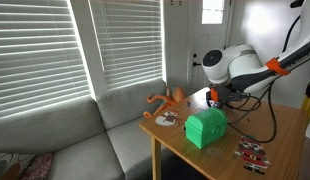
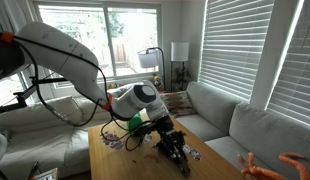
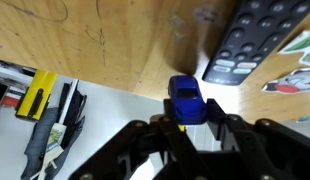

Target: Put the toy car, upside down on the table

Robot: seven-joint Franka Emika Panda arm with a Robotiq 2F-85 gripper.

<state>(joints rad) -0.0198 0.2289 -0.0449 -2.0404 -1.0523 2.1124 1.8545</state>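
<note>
The toy car (image 3: 187, 100) is small and dark blue, and its roof and windscreen face the wrist camera. My gripper (image 3: 192, 121) is shut on its rear end and holds it over the edge of the light wooden table (image 3: 95, 40). In both exterior views the gripper (image 1: 213, 96) (image 2: 173, 150) hangs low over the table (image 1: 285, 130) (image 2: 125, 165), near the green chest (image 1: 206, 128). The car is too small to make out there.
A black remote (image 3: 260, 35) lies on the table just beyond the car. Flat red-and-white pieces (image 1: 253, 152) (image 3: 295, 65) and an orange octopus-like toy (image 1: 165, 100) lie on the table. A grey sofa (image 1: 75, 140) stands beside it. Tools (image 3: 37, 95) lie below the table edge.
</note>
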